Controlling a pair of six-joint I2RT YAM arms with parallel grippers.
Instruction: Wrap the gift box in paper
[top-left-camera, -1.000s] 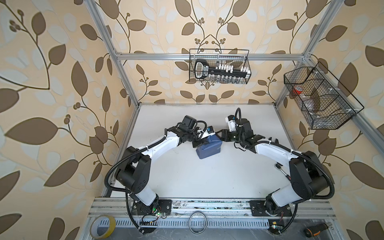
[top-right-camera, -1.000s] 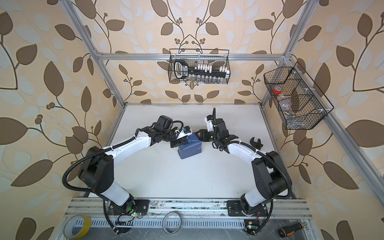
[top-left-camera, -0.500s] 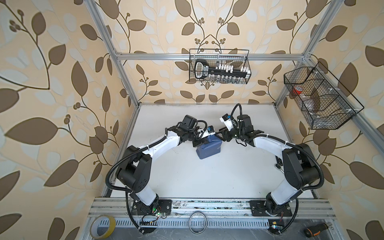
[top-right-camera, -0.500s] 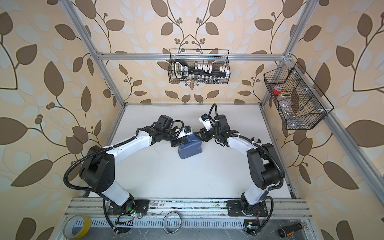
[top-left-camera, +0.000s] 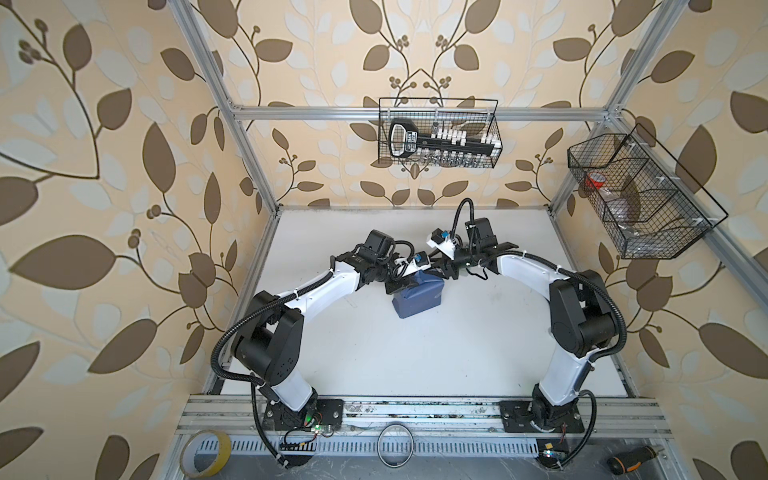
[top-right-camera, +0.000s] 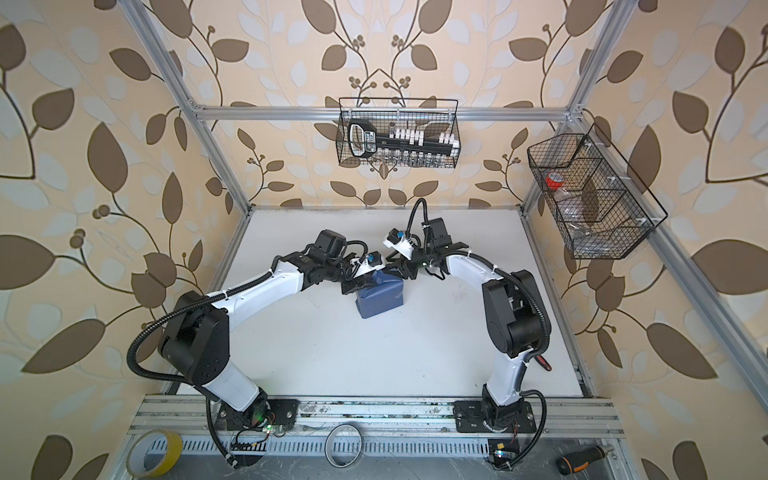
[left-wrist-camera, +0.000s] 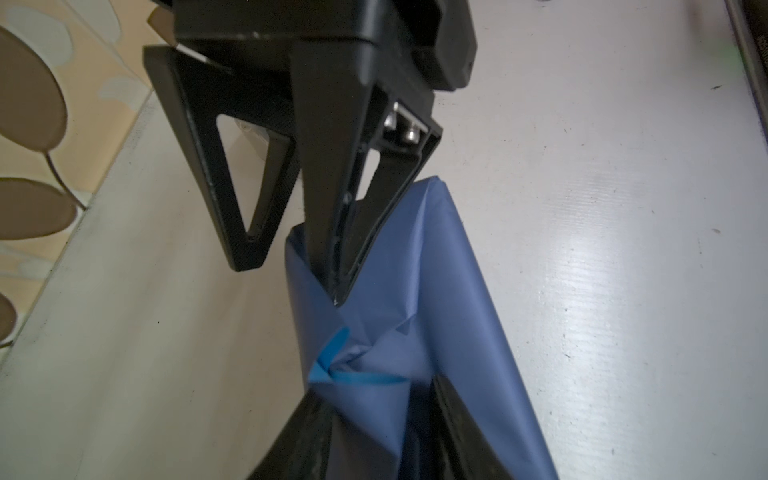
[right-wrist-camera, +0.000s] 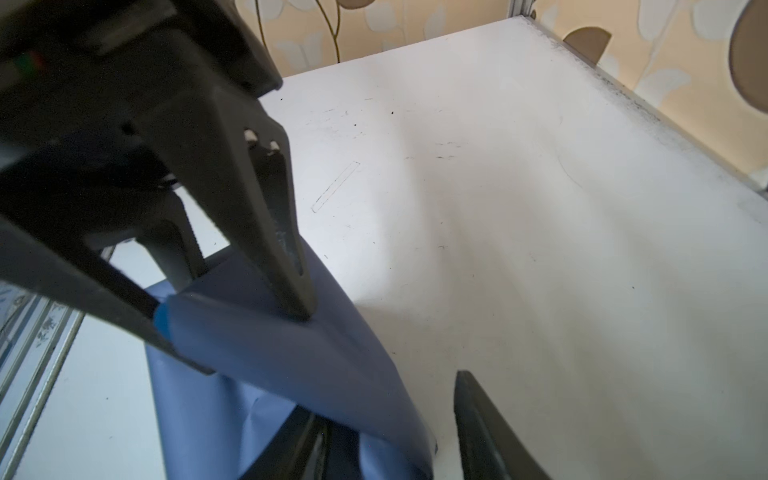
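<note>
1. The paper (top-left-camera: 419, 297), slate-blue side out, is sitting as a folded parcel on the white table (top-left-camera: 415, 365). In both top views it is lying around the middle, toward the back wall, and the gift box is hidden inside it.
2. The left gripper (top-left-camera: 400, 286) is reaching in from the left and meeting the parcel at its back left corner.
3. In the left wrist view its 2 fingers (left-wrist-camera: 299, 440) are standing either side of the bunched end, narrowed onto the paper and pinching it.
4. A sliver of the lighter blue side (left-wrist-camera: 332, 368) is peeking out of the creases just beyond that grip.
5. The right gripper (top-left-camera: 444, 272) is coming in from the right at the parcel's back right corner, near the left one.
6. Its jaws are standing apart: 1 finger (left-wrist-camera: 332, 216) is pressing its tip on the folded paper. The other (left-wrist-camera: 232, 195) is hanging just beside the parcel over bare table, touching nothing.
7. In the right wrist view a loose flap (right-wrist-camera: 291, 353) is draping between the 2 grippers, its lower corner lying in the gap between the right gripper's fingers.
8. Down at the front, a yellow tape roll (top-left-camera: 205, 456) and a screwdriver (top-left-camera: 631, 462) are lying well apart from the parcel.
</note>
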